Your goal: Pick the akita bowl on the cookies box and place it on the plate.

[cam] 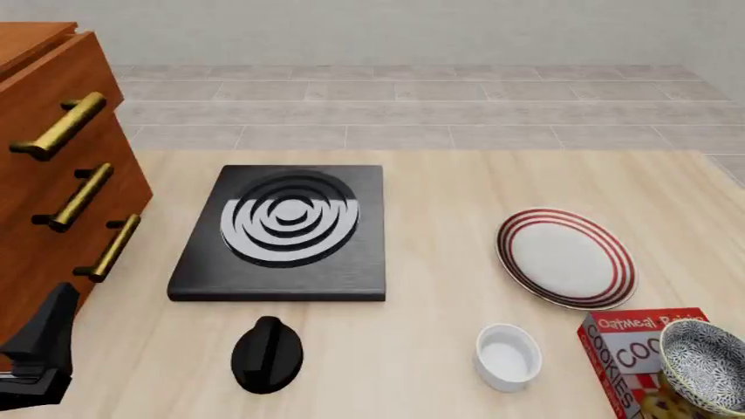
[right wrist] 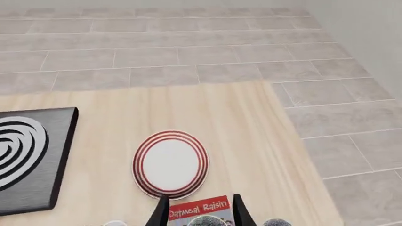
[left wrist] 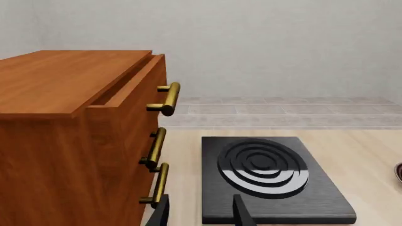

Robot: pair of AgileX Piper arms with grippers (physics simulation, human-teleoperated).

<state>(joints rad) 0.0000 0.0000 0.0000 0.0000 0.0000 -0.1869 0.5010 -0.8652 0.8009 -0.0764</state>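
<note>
The akita bowl (cam: 706,365) sits on the cookies box (cam: 630,353) at the near right corner of the table (cam: 466,183), tilted slightly, its speckled inside facing up. The cookies box lies flat, its "Oatmeal Raisin" lettering readable. The plate (cam: 567,257) rests on the table just beyond the box, apart from it and bare. A white ramekin (cam: 508,356) stands just left of the box, not touching it.

The black stove slab (cam: 283,234) lies left of centre, with a black knob (cam: 268,353) on the table near it. A wooden drawer cabinet (cam: 52,175) with brass handles stands at the left edge.

The left tool (left wrist: 199,214) hangs low at the near left, beside the cabinet, fingers parted and holding nothing. The right tool (right wrist: 198,212) hovers above the near edge of the cookies box, fingers parted and empty; the bowl's rim (right wrist: 207,221) shows only as a sliver between them in the right wrist view.
</note>
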